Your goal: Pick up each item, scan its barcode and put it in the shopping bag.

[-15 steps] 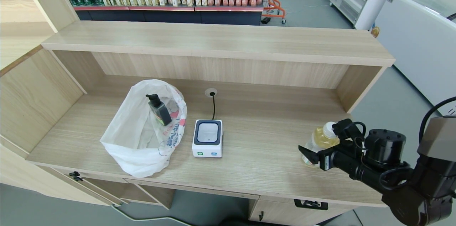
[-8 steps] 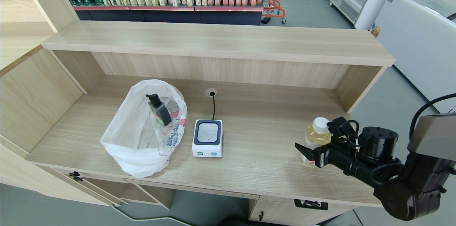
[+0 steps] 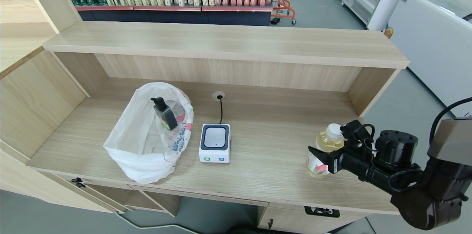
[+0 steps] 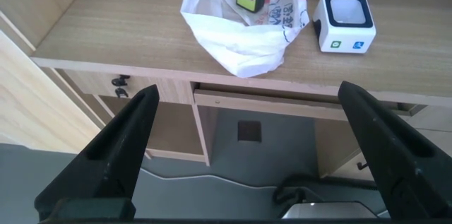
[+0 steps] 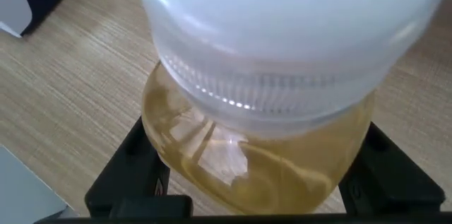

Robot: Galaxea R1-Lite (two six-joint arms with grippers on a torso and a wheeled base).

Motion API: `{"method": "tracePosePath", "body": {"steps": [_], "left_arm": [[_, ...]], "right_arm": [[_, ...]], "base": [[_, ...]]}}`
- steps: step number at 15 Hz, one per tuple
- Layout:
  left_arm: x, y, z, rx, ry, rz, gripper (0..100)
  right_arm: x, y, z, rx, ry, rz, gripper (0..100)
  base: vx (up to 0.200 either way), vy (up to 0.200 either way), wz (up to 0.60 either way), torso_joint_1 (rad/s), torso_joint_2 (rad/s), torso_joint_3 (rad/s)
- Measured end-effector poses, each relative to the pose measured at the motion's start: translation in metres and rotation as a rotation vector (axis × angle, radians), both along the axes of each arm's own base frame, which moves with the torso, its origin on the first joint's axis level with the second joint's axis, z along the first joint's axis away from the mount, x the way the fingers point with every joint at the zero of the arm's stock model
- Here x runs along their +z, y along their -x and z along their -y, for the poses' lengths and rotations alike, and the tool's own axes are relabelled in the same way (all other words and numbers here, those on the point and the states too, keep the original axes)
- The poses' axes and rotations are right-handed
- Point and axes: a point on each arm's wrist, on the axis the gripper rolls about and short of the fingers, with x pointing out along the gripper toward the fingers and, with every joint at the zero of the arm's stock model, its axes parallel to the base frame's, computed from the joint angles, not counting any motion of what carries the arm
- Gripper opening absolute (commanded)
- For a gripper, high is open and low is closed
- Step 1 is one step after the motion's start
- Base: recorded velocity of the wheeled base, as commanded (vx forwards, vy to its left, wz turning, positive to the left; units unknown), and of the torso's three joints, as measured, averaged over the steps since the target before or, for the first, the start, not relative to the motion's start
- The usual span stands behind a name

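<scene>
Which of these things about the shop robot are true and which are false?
1. A dark pump bottle sits inside the shopping bag. True.
2. The scanner stands between the shopping bag and the drink bottle. True.
3. The drink bottle has a red cap. False: its cap is white.
4. The right end effector is far away from every item. False: its fingers are on both sides of the drink bottle.
5. The left end effector is open and holds nothing. True.
</scene>
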Motion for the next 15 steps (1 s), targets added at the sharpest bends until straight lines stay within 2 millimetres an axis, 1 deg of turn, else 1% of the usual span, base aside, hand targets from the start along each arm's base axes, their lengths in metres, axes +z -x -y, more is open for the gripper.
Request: {"method": "tracePosePath", "body": {"steps": [3, 5, 7, 9, 11, 13, 15], "left_arm": [[0.000, 0.000, 0.000, 0.000, 0.000, 0.000, 100], [0.000, 0.000, 0.000, -0.001, 0.000, 0.000, 100], [0.000, 0.000, 0.000, -0.001, 0.000, 0.000, 100], [0.000, 0.000, 0.000, -0.001, 0.000, 0.000, 100], [0.000, 0.000, 0.000, 0.000, 0.000, 0.000, 100], [0.000, 0.000, 0.000, 0.000, 0.000, 0.000, 100], [0.000, 0.000, 0.000, -0.001, 0.000, 0.000, 100]], "right_arm": [[0.000, 0.009, 0.001, 0.026, -0.004, -0.021, 0], [0.004, 0.014, 0.002, 0.072, -0.025, -0.023, 0], [0.011, 0.016, 0.004, 0.185, -0.064, -0.012, 0], [0.024, 0.015, 0.014, 0.351, -0.106, 0.027, 0], [0.042, 0.012, 0.023, 0.468, -0.161, 0.052, 0], [0.063, 0.014, 0.025, 0.588, -0.217, 0.045, 0], [0.082, 0.019, 0.025, 0.742, -0.228, 0.057, 0]], "base": [[0.000, 0.000, 0.00, 0.000, 0.00, 0.000], [0.000, 0.000, 0.00, 0.000, 0.00, 0.000], [0.000, 0.000, 0.00, 0.000, 0.00, 0.000], [0.000, 0.000, 0.00, 0.000, 0.00, 0.000], [0.000, 0.000, 0.00, 0.000, 0.00, 0.000], [0.000, 0.000, 0.00, 0.000, 0.00, 0.000], [0.000, 0.000, 0.00, 0.000, 0.00, 0.000]]}}
